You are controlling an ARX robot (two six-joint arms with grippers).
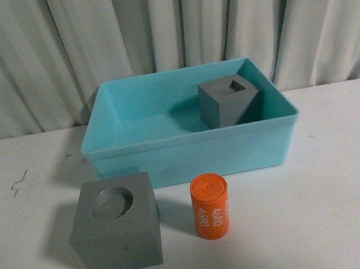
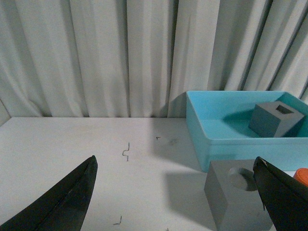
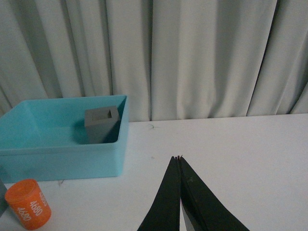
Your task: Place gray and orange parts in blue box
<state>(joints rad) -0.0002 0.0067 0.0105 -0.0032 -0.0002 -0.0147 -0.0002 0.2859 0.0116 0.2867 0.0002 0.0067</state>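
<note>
Beside box [image 1: 191, 157]: 1 gray cube [image 1: 116, 229], 1 cylinder [image 1: 211, 207] | inside: 1 cube [image 1: 228, 101] | left fingers [image 2: 67, 202] wide | right fingers [image 3: 166, 202] pinched

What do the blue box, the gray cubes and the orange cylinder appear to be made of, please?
Blue box: likely molded plastic, smooth with a slight sheen on its walls. Gray cube in front and gray cube in the box: matte, even gray, perhaps plastic or coated metal; cannot tell. Orange cylinder: slightly glossy, printed white lettering, probably plastic.
</note>
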